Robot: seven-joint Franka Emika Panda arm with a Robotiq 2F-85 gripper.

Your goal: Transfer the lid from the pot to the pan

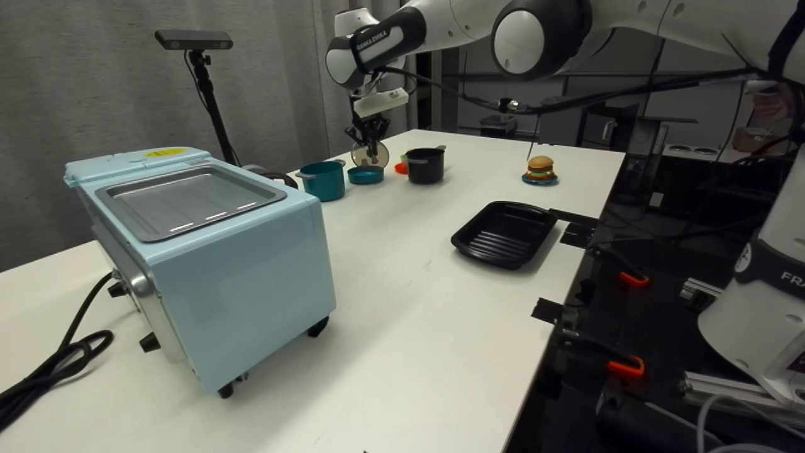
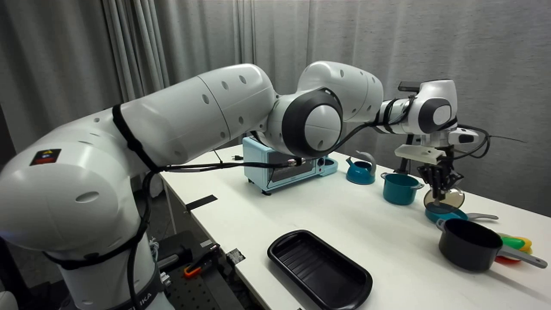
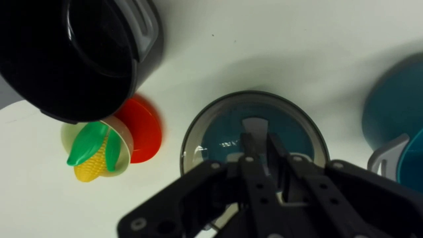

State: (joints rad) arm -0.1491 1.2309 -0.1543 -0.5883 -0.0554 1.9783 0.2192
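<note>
Wrist view took in, from the left, a black saucepan (image 3: pixel 66 72), toy corn (image 3: pixel 94 154) in a pale cup (image 3: pixel 123 155), then the gripper (image 3: pixel 259 136), clamped on the grey knob (image 3: pixel 255 124) of the tilted lid (image 3: pixel 228 117), and last the teal pot (image 3: pixel 391 107). Both exterior views put the lid over the pan (image 1: pixel 365 178); whether the two touched was unclear.

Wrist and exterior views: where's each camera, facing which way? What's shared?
In an exterior view: beside the oven, facing along the table; arm crosses the top, base at right.
In an exterior view: near the arm's shoulder, facing the curtain; arm mostly visible.
Wrist view: on the arm, above the lid, facing down; only jaws show.
Shared in both exterior views: oven, black tray.
</note>
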